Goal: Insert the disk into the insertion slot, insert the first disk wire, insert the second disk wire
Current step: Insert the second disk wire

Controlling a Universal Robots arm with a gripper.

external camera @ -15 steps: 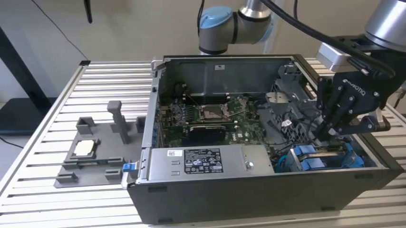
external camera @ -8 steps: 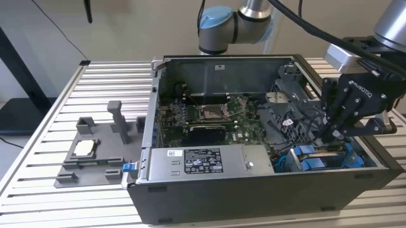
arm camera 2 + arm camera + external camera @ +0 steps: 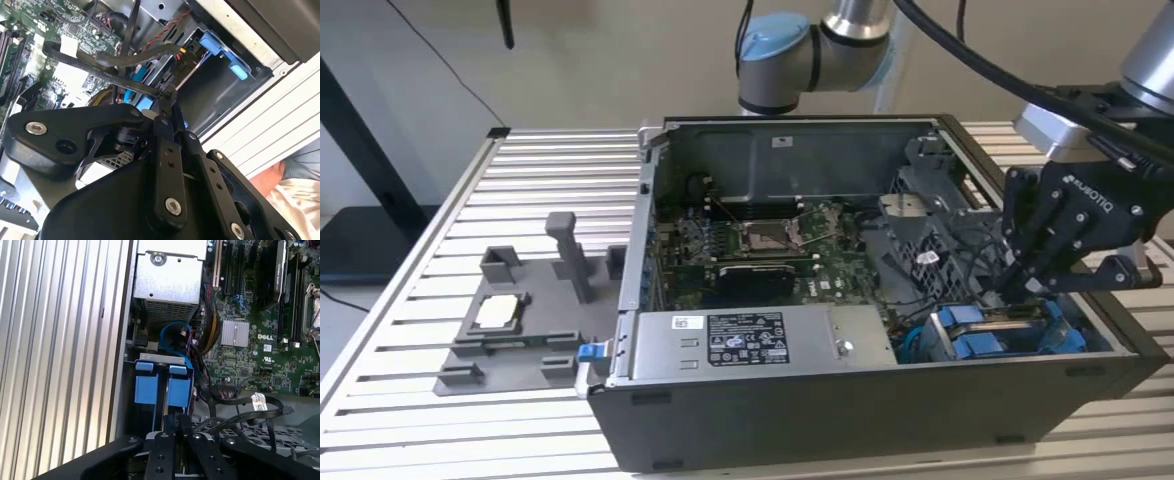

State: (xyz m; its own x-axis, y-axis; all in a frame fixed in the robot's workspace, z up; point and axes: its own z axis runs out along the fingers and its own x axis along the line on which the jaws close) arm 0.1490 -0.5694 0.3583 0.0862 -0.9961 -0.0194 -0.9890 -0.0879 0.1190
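silver arm (image 3: 861, 15), blue joint cap (image 3: 774, 40), black cables; matte black hand (image 3: 1027, 285), silver screws.

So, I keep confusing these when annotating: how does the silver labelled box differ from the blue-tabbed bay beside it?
The silver metal power-supply box carries a white-and-black label; the grey drive bay with bright blue plastic tabs shows none. The box is wider than the bay. The black tool hangs just over the bay, apart from the box. Both sit along the same wall of the dark open computer case.
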